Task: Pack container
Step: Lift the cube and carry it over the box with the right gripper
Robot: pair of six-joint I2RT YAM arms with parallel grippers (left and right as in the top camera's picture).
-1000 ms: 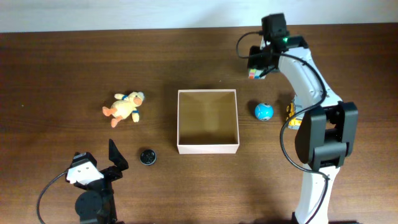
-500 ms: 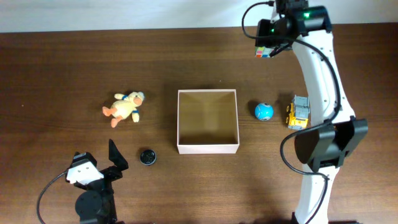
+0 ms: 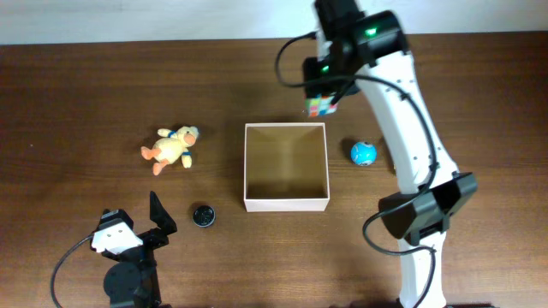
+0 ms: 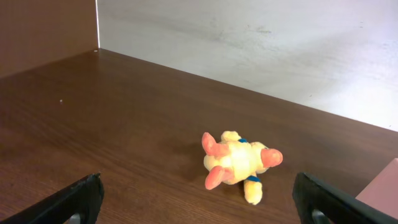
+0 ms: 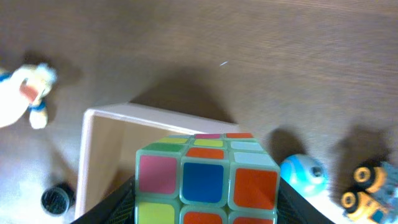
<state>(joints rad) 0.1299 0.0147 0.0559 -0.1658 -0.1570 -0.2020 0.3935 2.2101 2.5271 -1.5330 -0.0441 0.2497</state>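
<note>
Right end effector [image 3: 323,96], clamped on the cube [image 5: 205,180], has swung left toward the container [image 3: 286,204].

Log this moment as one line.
right end effector: shut on multicoloured puzzle cube, aloft near white square cardboard box | left end effector: open, empty | box: no toys inside

1 box [image 3: 286,204]. 1 colour cube [image 3: 322,104]. 1 plush duck [image 3: 170,148]. 1 blue ball [image 3: 363,153]. 1 small black round thing [image 3: 203,216]. 1 yellow toy truck [image 5: 372,186], seen only from the right wrist. That makes 6 things at 1 desk [image 3: 86,85].
</note>
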